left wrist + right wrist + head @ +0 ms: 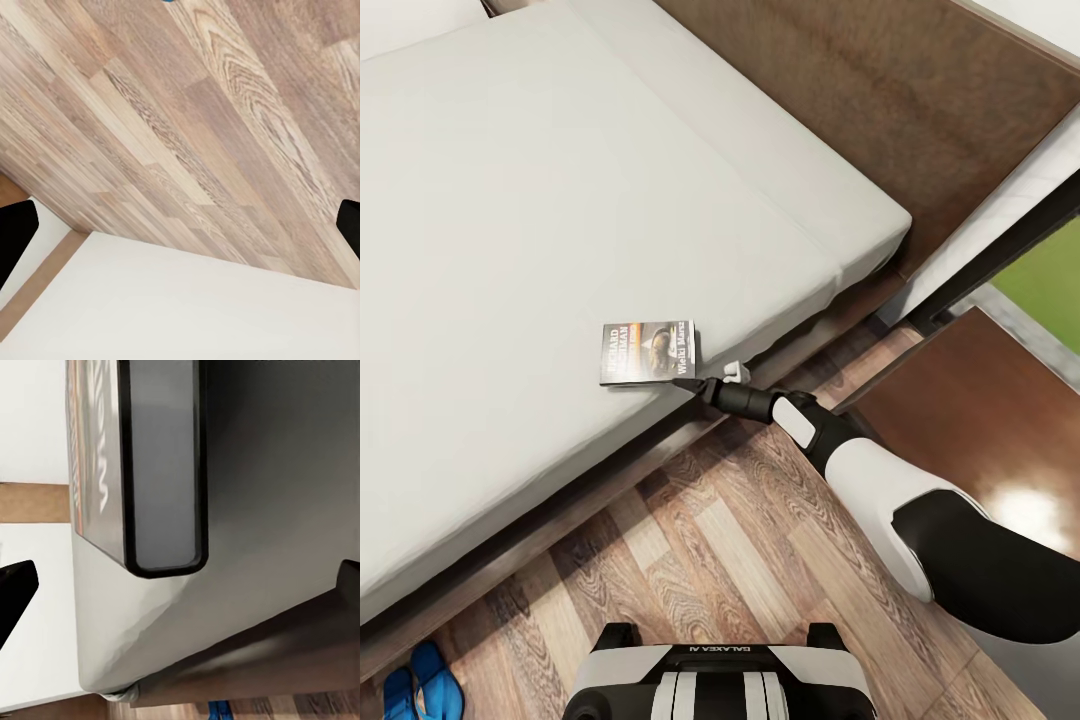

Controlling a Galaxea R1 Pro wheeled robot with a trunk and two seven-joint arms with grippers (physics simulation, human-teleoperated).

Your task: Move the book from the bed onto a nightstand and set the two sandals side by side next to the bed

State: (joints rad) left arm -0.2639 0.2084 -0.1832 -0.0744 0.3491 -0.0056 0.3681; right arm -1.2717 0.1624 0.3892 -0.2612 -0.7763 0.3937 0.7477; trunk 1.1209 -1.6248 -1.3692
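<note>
Lying flat near the mattress edge of the bed [540, 200], the book [649, 352] has its long axis along that edge. Right gripper [690, 383] sits at its near corner, jaws spread with the book just ahead between them; left gripper [180, 225] hangs spread over floor [187, 112].

Bedroom, bed [560, 200], nightstand [970, 420], plank floor [760, 540]

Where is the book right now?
In the head view, the book lies flat on the bed's mattress near its floor-side edge, with the right hand at its corner.
</note>
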